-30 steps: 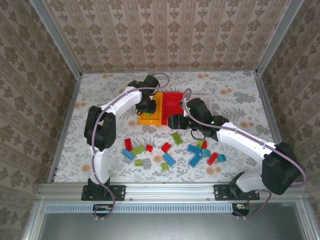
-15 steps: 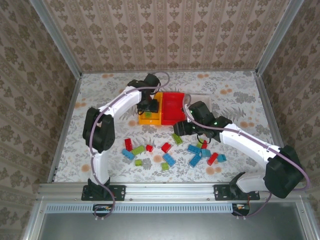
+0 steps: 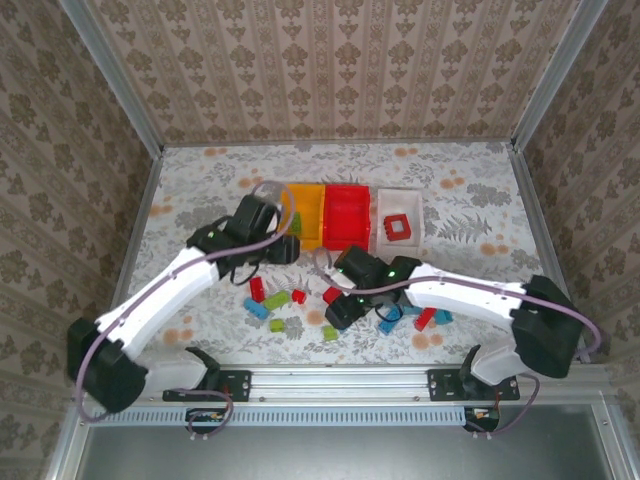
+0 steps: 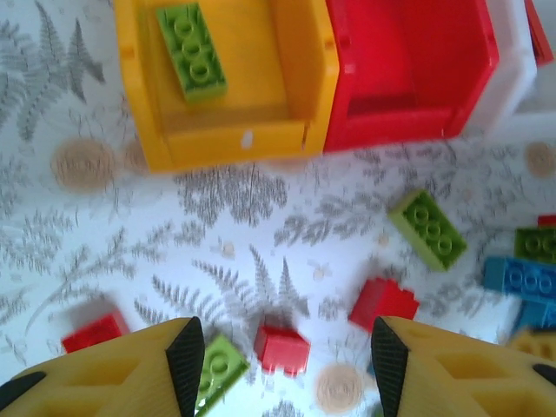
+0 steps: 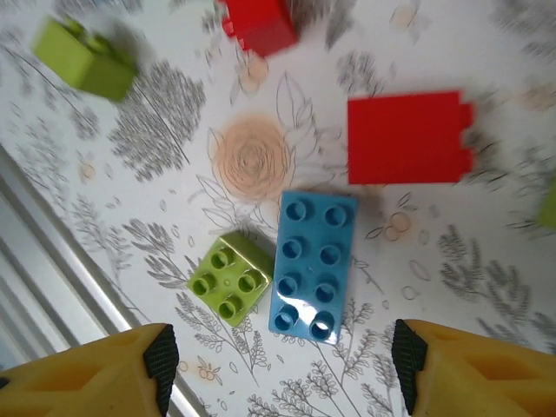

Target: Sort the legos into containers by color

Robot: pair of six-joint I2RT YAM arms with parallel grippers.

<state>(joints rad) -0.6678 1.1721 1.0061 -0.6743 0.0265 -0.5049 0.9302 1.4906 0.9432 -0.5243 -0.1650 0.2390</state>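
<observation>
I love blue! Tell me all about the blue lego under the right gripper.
The blue lego is a shiny plastic brick with eight round studs, two rows of four. It lies flat, studs up, on the flowery table cover. A small green four-stud brick rests against one long side. The open right gripper hangs above, not touching it.

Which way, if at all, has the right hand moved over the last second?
Yes. The right hand has pulled back from the red bin toward the near edge, now above loose bricks.

No readable text or markings.
</observation>
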